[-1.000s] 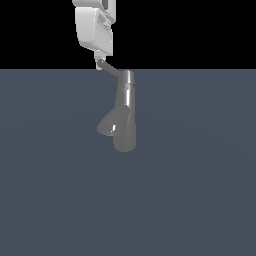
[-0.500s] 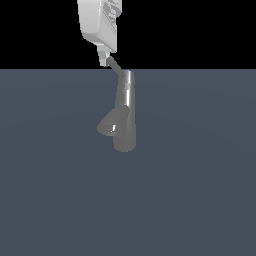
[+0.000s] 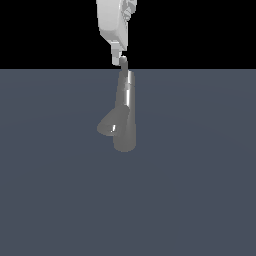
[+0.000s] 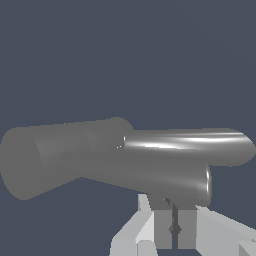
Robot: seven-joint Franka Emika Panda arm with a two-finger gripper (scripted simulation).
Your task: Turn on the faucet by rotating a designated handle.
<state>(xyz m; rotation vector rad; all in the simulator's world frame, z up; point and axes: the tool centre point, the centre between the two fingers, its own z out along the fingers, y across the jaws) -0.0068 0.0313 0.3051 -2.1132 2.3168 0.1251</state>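
Handle mostly hidden under the fingers

Fingers (image 4: 175,235) fill the near edge of the wrist view; whether they are open or closed I cannot tell. Beyond them the faucet (image 3: 124,112) stands on the tabletop (image 3: 200,175). Its handle (image 3: 123,63) is foreshortened; a second ago it stuck out toward the exterior view's left.

Simulated scene, flat grey floor (image 3: 200,190), black backdrop

1 faucet (image 3: 125,115), 1 handle (image 3: 122,63), 1 claw (image 3: 119,54)
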